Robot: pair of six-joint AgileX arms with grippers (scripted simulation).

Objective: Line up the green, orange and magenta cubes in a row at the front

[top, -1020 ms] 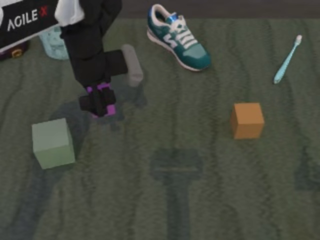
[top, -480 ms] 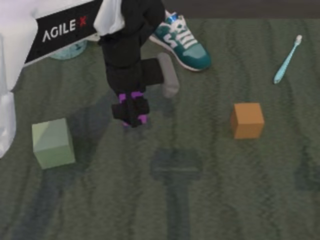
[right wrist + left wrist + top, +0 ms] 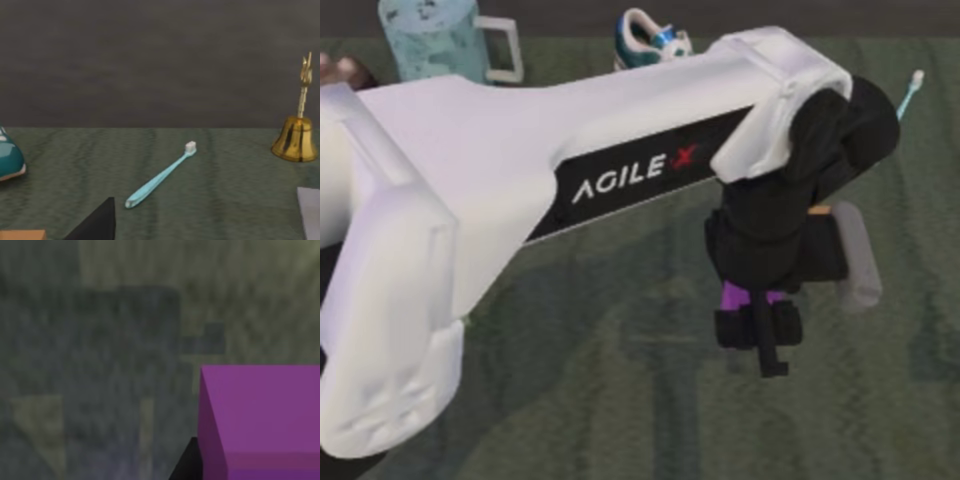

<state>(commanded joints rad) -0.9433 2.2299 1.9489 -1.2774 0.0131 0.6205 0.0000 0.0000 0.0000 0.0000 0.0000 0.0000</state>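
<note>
- The left arm [image 3: 570, 190] stretched across the surface [image 3: 620, 420], hiding the green cube, so its place couldn't be told.
- Orange cube [image 3: 820, 209]: only a sliver peeked beside the wrist; the right wrist view caught its corner too.
- Left pincer [image 3: 757, 328] was clamped on the magenta cube [image 3: 260, 420], carried right of centre; no row formed yet, I'd judge.
- Only the right wrist view showed a brass bell [image 3: 295, 142] near the toothbrush [image 3: 160, 176].

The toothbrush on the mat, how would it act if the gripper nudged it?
The toothbrush is thin and lies flat, so it would probably slide or pivot, not tip. Its rounded handle might roll slightly. It looks light and hard to pinch off the mat.
</note>
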